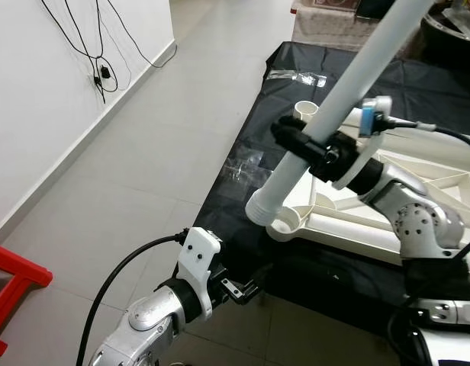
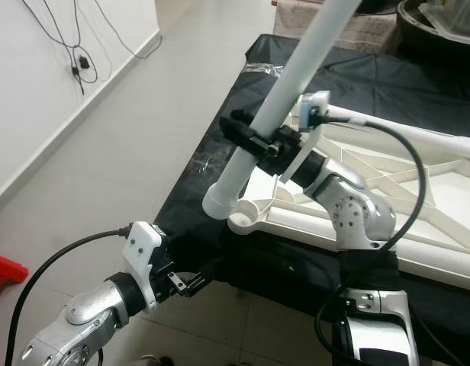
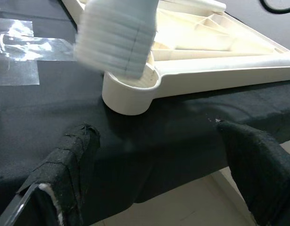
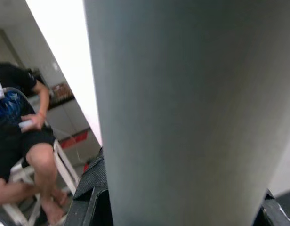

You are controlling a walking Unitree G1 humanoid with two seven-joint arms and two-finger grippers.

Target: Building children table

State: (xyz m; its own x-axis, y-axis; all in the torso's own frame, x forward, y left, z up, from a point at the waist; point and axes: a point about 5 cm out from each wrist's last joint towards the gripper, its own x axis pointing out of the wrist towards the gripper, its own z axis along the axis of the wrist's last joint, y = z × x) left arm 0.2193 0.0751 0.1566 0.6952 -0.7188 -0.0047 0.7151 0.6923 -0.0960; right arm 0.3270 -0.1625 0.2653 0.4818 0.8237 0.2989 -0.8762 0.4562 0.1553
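- Right gripper (image 1: 305, 146), fingers clamped around the long white plastic tube leg (image 1: 357, 76), holds it tilted, low on its shaft, ribbed lower end hovering just above the round corner socket (image 1: 284, 223) of the cream plastic tabletop (image 1: 418, 191).
- Tabletop lies upside down on the black cloth-covered platform (image 1: 250, 160), socket at its near left corner.
- Left gripper (image 3: 159, 155), fingers spread and empty, waits near the platform's near edge.
- Judgement: leg looks light, stiff and smooth, so slippery; a grip close to the ribbed end gives best control.
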